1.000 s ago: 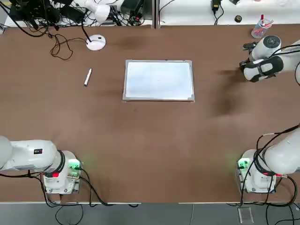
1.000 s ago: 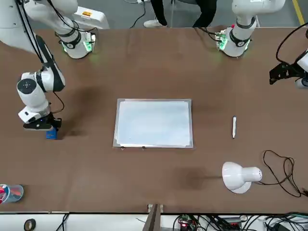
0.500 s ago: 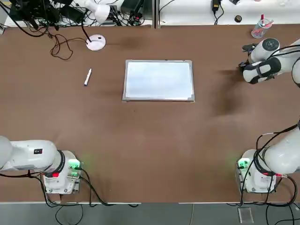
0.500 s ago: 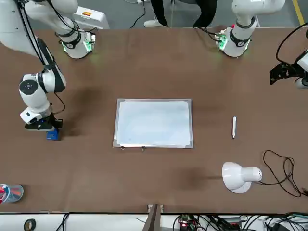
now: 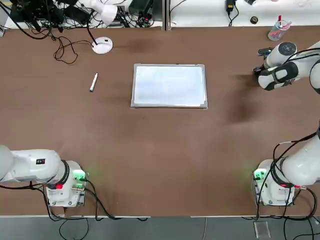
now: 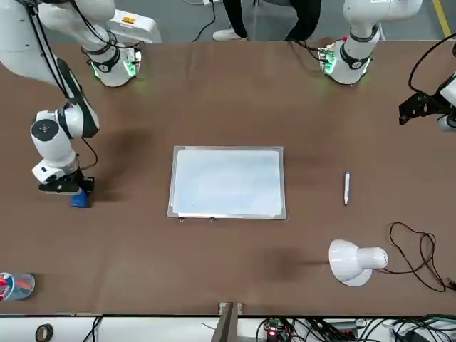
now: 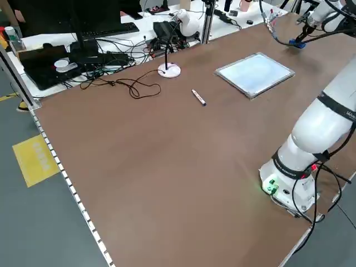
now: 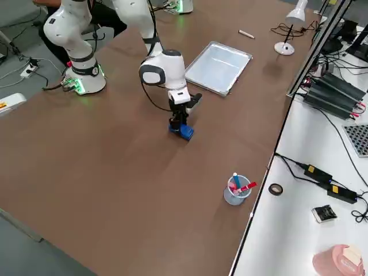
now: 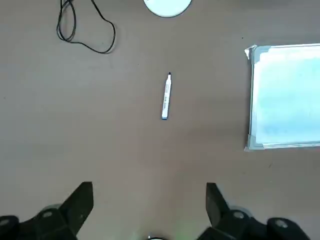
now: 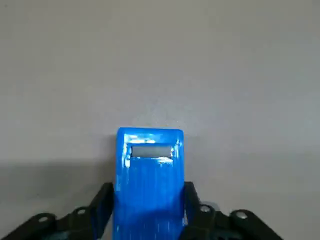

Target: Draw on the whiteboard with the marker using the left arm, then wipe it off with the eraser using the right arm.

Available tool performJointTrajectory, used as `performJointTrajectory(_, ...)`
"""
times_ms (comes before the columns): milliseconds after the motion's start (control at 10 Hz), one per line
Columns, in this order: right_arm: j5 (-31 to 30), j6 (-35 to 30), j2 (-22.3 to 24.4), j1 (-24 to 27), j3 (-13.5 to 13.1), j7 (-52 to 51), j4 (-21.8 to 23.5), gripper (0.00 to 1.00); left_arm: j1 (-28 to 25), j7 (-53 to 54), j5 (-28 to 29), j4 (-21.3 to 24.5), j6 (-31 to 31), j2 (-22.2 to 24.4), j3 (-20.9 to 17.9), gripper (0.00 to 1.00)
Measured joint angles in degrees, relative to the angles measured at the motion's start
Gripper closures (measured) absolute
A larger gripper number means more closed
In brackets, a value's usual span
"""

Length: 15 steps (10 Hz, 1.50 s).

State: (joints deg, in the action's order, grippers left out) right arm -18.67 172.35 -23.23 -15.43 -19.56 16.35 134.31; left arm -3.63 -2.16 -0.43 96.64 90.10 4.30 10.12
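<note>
Eraser, a blue rounded plastic block (image 10: 149, 205): pinched between the two fingers of my right tool (image 10: 149, 187), over the worktop (image 5: 165, 150), toward its right edge and nearer the far edge than my bases. Whether the block touches the surface, I cannot tell.

Whiteboard, flat and white in a silver-grey frame (image 5: 170, 86): lying well left of the eraser, midway across the worktop and toward the far edge. Its face shows no strokes.

Marker, a slim white stick with one dark end (image 5: 93, 82): lying on the bare surface between board and left edge, apart from both, dark end toward my bases.

My left tool (image 9: 150, 187): spread wide, nothing between the fingers, above the worktop's left side.

Farther out: white lamp (image 6: 356, 262) near the far edge, left part; looped dark cable (image 6: 433, 249) beside it, toward the far left corner. Clear cup of coloured pens (image 8: 237, 192) by the far right corner.

Beyond the near edge: a person's dark-clad legs (image 6: 306, 18).
</note>
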Motion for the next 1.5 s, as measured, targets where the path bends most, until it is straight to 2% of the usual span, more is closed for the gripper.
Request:
performJointTrajectory(100,0.0,0.0,0.0,0.0,0.1,0.5,-0.1,0.24,0.0,0.0,0.0,0.0,0.0,0.0,0.0,0.00)
performJointTrajectory(300,0.0,0.0,0.0,0.0,0.2,1.2,-0.4,0.03,0.0,0.0,0.0,0.0,0.0,0.0,0.0,0.00)
performJointTrajectory(600,0.0,-0.7,0.1,0.0,0.3,1.5,-1.0,0.00,0.0,0.0,0.0,0.0,0.0,0.0,0.0,0.00)
performJointTrajectory(900,0.1,-7.9,1.5,-0.1,2.5,4.4,-4.7,0.00,0.0,0.0,0.0,-0.1,0.0,0.0,0.0,0.00)
performJointTrajectory(1100,0.5,-19.1,3.6,-0.5,6.5,8.3,-10.6,0.00,0.0,0.0,0.0,-0.3,0.0,0.0,0.0,0.00)
performJointTrajectory(1300,1.3,-32.2,5.6,-0.6,12.3,11.2,-18.2,0.00,0.0,0.0,0.0,-0.4,0.0,0.0,0.0,0.00)
performJointTrajectory(1500,1.8,-45.5,7.5,1.5,18.5,11.2,-25.7,0.00,0.0,0.0,0.0,-0.6,0.0,0.2,0.1,0.00)
